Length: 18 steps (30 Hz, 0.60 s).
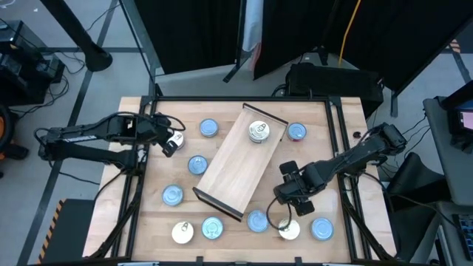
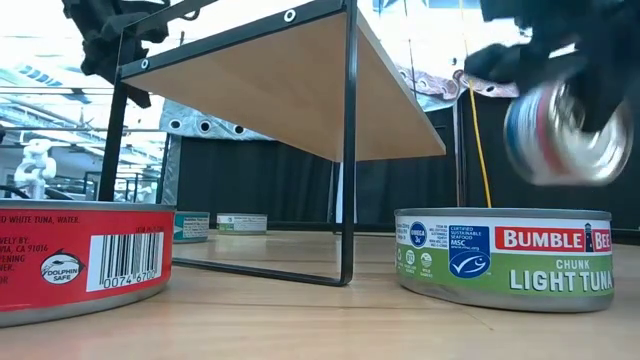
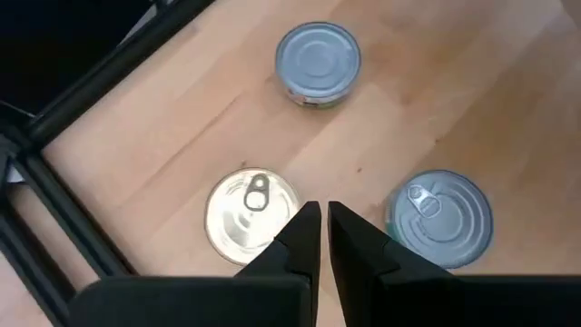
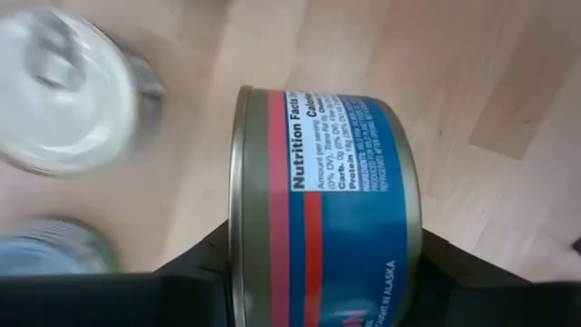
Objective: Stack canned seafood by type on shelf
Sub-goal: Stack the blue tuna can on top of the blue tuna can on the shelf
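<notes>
The shelf (image 1: 240, 162) lies slantwise mid-table, with one silver-topped tin (image 1: 258, 132) on its far end. Several other tins lie flat on the table around it. Right of the shelf's near end, my right gripper (image 1: 290, 193) is shut on a blue-and-red-labelled tin (image 4: 336, 182), which shows as a blurred silver disc (image 2: 565, 130) in the low view. On the left, my left gripper (image 3: 318, 222) hovers shut above the table, between a cream-topped tin (image 3: 247, 213) and a bluish-topped tin (image 3: 445, 218), touching neither. My right gripper pinches the tin between its two fingers (image 4: 195, 272), one on each flat round end (image 4: 238, 227). The fingers come from above, pointing down. The tin stands on edge with its label wall toward the wrist camera, lifted clear of the table.
Tins sit along the near edge (image 1: 212, 227), (image 1: 257, 220), (image 1: 322, 228), with a cream-topped one (image 1: 289, 230) just below the right gripper. More (image 1: 197, 165) lie left of the shelf, (image 1: 172, 195). A black frame (image 3: 82, 227) rims the table.
</notes>
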Each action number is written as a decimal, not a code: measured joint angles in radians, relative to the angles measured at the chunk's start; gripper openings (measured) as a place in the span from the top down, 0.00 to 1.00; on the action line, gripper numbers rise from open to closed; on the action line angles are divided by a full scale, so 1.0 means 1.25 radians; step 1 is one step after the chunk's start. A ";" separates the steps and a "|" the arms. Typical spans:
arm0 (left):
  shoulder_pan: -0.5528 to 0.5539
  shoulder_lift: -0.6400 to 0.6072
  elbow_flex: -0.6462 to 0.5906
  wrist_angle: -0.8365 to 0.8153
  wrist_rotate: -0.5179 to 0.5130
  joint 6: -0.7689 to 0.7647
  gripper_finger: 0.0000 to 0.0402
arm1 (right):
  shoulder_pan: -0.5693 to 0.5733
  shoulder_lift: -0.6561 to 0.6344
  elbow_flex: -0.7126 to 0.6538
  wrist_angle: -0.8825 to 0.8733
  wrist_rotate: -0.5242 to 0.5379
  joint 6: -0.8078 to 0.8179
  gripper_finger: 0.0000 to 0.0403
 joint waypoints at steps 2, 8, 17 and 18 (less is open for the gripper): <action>0.000 -0.001 0.000 0.009 -0.030 0.001 0.93 | 0.022 0.000 0.042 -0.020 0.000 0.043 0.57; -0.004 0.000 0.000 0.035 -0.142 0.004 0.93 | 0.058 0.000 0.205 -0.021 0.000 0.082 0.54; -0.004 -0.001 -0.009 0.042 -0.146 0.000 0.93 | -0.052 -0.001 0.511 0.026 0.011 -0.129 0.56; -0.004 -0.001 -0.016 0.044 -0.146 0.000 0.93 | -0.077 -0.001 0.540 0.027 0.012 -0.157 0.55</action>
